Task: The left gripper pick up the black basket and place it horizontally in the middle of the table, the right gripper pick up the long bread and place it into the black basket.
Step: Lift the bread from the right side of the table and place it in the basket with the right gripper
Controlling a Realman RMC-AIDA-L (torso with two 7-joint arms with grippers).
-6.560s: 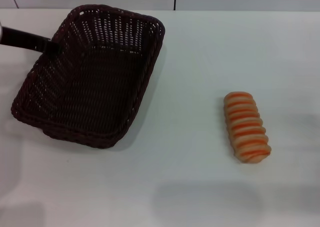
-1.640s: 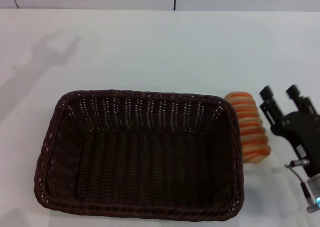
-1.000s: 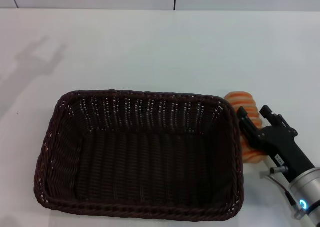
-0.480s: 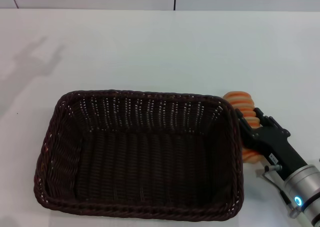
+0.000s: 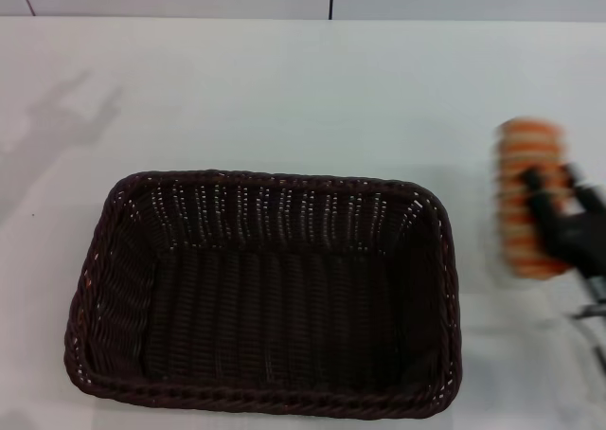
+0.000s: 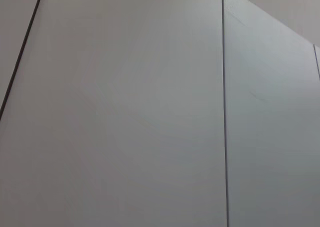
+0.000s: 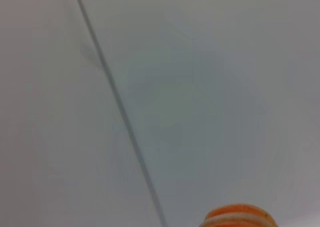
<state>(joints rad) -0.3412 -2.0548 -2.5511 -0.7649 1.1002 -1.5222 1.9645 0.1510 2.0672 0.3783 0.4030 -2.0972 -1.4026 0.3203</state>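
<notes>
While the tan, orange-striped long bread (image 5: pixel 526 195) hangs clamped in the black boxy right gripper (image 5: pixel 552 223), it sits above the white table (image 5: pixel 284 89) near its right edge.

Jaws pinch the roll's middle (likely for balance); the dark woven black basket (image 5: pixel 262 294) lies lengthwise, mid-table toward the front edge, open to receive it.

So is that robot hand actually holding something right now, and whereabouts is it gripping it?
Yes: the right gripper holds the long bread, pinched across its near half, to the basket's right.

black boxy right gripper (image 5: pixel 559 203), blurred
</notes>
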